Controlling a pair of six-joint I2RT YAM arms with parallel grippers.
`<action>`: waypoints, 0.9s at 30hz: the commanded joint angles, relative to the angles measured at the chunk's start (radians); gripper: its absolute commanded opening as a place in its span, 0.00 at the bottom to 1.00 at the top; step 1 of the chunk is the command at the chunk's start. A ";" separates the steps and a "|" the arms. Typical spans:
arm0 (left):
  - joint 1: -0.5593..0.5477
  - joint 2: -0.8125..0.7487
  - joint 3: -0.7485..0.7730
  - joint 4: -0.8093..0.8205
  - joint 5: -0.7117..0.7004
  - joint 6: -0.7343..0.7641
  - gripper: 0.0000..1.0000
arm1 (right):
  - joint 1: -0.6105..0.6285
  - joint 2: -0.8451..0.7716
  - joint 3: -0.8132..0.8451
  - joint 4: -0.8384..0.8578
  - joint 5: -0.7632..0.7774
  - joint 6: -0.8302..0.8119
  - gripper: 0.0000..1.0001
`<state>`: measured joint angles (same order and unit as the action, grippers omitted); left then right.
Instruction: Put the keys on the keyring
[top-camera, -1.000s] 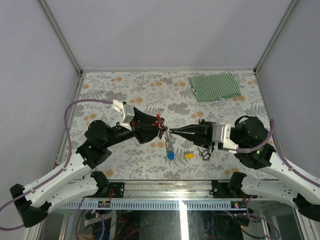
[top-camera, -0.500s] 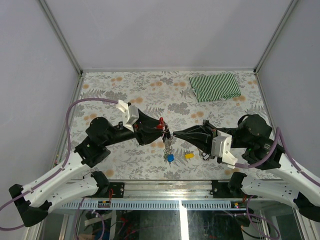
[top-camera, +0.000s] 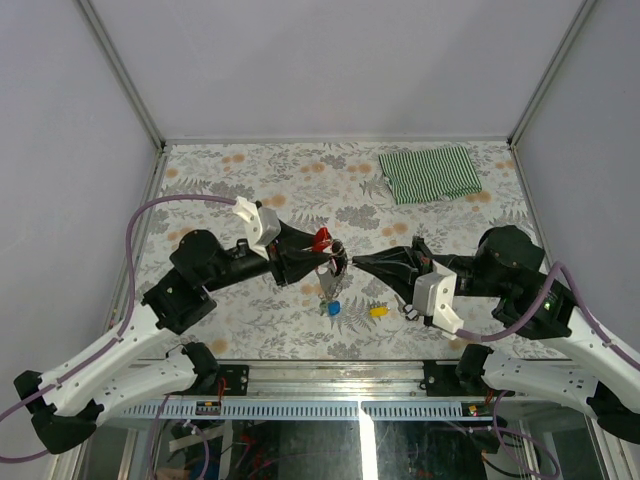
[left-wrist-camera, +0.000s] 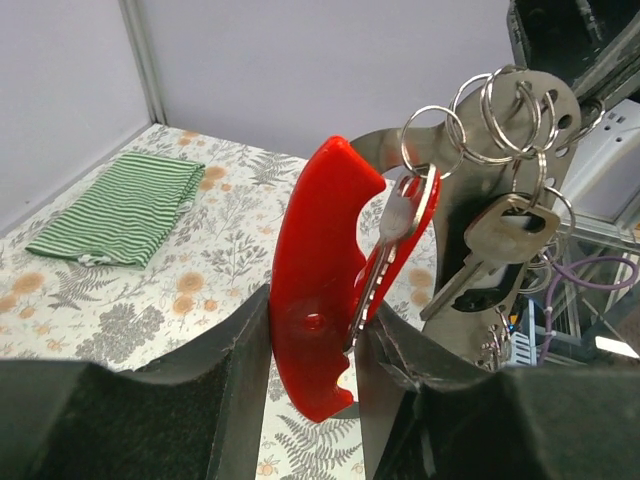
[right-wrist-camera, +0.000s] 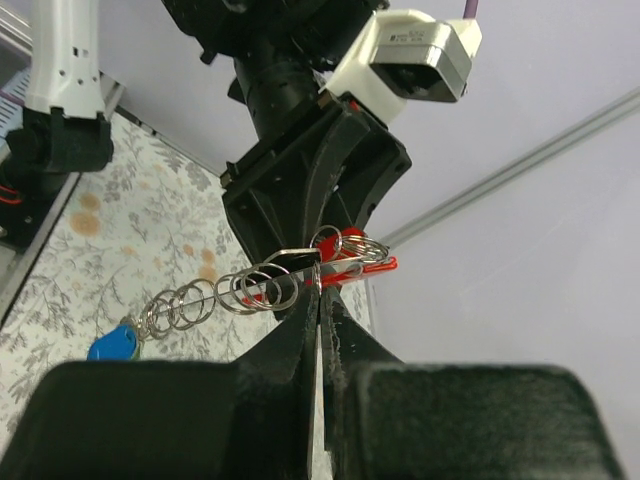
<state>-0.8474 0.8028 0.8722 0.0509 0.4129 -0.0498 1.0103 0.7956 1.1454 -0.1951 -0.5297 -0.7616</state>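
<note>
step: threading; one key looks done, one is not yet on
left gripper (top-camera: 318, 248): grasping the keyring by its red clip (left-wrist-camera: 318, 300), raised above the table (top-camera: 250, 170)
right gripper (top-camera: 351, 262): clenched tight, tips at the ring chain (right-wrist-camera: 215, 298) just beside the clip; looks like a pinch on a ring, can't confirm
blue key (top-camera: 333, 308): hangs at the chain's low end
silver key (left-wrist-camera: 492, 245): on the rings too
yellow key (top-camera: 378, 311): loose on the table, near the right gripper
green key: not seen
next, my guess: right lets go of the chain, drops to the yellow key and pinches its tiny head; left holds the clip steady with a ring exposed
</note>
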 joint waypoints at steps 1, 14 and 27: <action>-0.004 -0.010 0.060 -0.034 -0.043 0.049 0.00 | 0.002 0.005 0.047 -0.021 0.109 -0.060 0.00; -0.004 0.016 0.128 -0.184 -0.159 0.125 0.00 | 0.003 0.053 0.080 -0.100 0.264 -0.071 0.00; -0.005 0.060 0.183 -0.306 -0.270 0.196 0.00 | 0.002 0.129 0.158 -0.214 0.423 -0.007 0.00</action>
<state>-0.8463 0.8604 1.0046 -0.2459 0.1612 0.1070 1.0119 0.8997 1.2228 -0.3954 -0.2138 -0.8032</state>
